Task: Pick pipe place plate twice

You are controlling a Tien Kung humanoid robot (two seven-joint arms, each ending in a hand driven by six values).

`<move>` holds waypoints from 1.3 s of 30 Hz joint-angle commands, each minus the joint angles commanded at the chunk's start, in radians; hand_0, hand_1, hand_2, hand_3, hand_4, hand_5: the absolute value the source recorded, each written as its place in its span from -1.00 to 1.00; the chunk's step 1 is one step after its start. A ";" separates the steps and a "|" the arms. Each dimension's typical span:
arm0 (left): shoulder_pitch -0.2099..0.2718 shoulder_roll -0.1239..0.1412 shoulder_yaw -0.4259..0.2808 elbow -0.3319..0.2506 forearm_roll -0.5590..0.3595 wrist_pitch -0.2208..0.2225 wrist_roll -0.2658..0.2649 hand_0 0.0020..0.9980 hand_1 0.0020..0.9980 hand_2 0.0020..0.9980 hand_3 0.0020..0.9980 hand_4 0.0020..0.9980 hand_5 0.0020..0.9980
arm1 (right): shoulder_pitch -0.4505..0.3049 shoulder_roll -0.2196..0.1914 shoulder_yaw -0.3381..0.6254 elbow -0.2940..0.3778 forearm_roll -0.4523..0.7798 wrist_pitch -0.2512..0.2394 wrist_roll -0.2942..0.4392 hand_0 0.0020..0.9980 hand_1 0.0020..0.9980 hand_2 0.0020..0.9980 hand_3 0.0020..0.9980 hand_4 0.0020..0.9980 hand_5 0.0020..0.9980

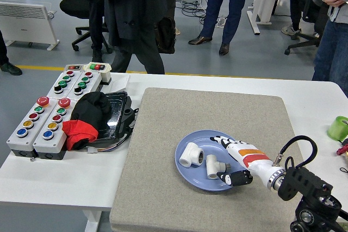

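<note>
On the grey mat (179,118), blue plate (190,175) holds both white pipe fittings: tee (191,154) left, second pipe (212,166) just beside right hand (235,161). Fingers spread, thumb curled low, gripping nothing, over plate's right rim. Mat bare around plate. Button boxes (51,112) and black-red cloth (87,118) well apart, left.

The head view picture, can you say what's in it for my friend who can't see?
Two white pipe fittings lie on a blue plate on a grey mat. The robot's right hand rests open beside them, holding nothing. Button boxes sit at the table's left; people stand behind.
</note>
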 joint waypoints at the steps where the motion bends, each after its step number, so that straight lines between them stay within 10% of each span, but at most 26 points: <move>1: 0.000 0.000 0.000 0.000 0.000 0.000 0.000 0.44 0.50 0.41 0.30 -0.20 1.00 | -0.006 0.000 0.015 0.003 0.018 -0.009 0.009 0.94 0.84 1.00 1.00 0.47 -0.30; 14: -0.004 0.002 -0.001 0.001 0.000 0.001 -0.002 0.44 0.50 0.41 0.30 -0.20 1.00 | -0.096 0.004 0.236 0.011 0.462 -0.268 0.270 0.89 0.81 1.00 0.95 0.45 -0.26; 18: -0.006 0.003 -0.001 0.001 0.001 0.002 -0.002 0.45 0.50 0.41 0.30 -0.20 1.00 | -0.140 0.011 0.355 0.012 0.631 -0.254 0.335 0.77 0.69 0.91 0.82 0.44 -0.18; 27: -0.009 0.004 -0.003 0.001 0.005 0.002 -0.002 0.45 0.50 0.41 0.30 -0.20 1.00 | -0.232 0.028 0.594 -0.009 1.007 -0.186 0.237 0.68 0.62 0.80 0.76 0.36 0.02; 39: -0.009 0.004 -0.006 0.001 0.011 0.000 -0.001 0.45 0.50 0.40 0.30 -0.20 1.00 | -0.321 0.060 0.660 -0.021 1.369 -0.173 0.184 0.62 0.56 0.70 0.69 0.27 0.18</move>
